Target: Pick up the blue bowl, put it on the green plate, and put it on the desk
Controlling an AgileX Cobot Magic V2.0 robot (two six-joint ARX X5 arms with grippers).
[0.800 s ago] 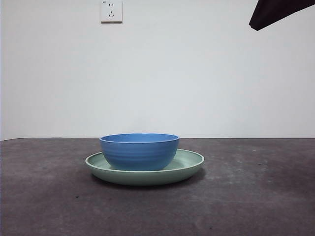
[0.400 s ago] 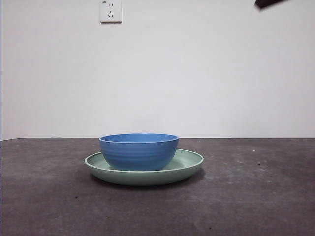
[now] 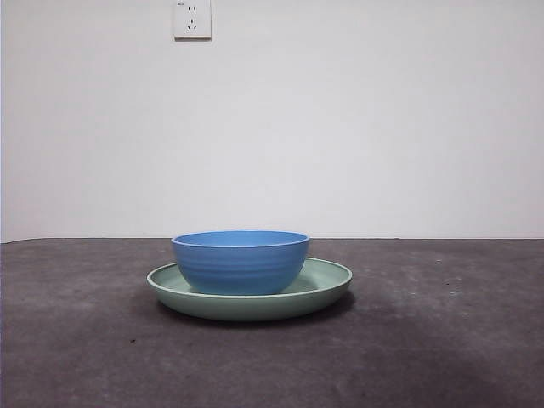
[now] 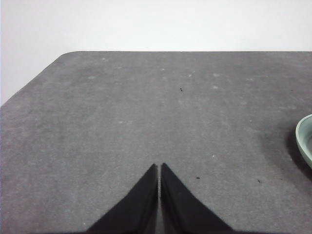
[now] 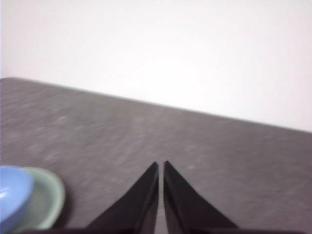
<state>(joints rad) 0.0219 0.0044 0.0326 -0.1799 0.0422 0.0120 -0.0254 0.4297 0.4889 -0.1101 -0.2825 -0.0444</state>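
Observation:
The blue bowl [image 3: 240, 262] stands upright inside the green plate [image 3: 327, 283], which rests on the dark desk [image 3: 442, 340] at the middle of the front view. Neither arm shows in the front view. My left gripper [image 4: 159, 168] is shut and empty above bare desk, with only the plate's rim [image 4: 304, 141] at the edge of its view. My right gripper [image 5: 161, 165] is shut and empty, raised over the desk, with the bowl [image 5: 12, 192] and plate [image 5: 46, 202] off to one side of it.
A white wall stands behind the desk, with a socket [image 3: 192, 19] high up. The desk's far corner [image 4: 68, 53] shows in the left wrist view.
The dark arm tip at the top right of the front view has drawn up and out of the picture. The bowl and plate have not moved.

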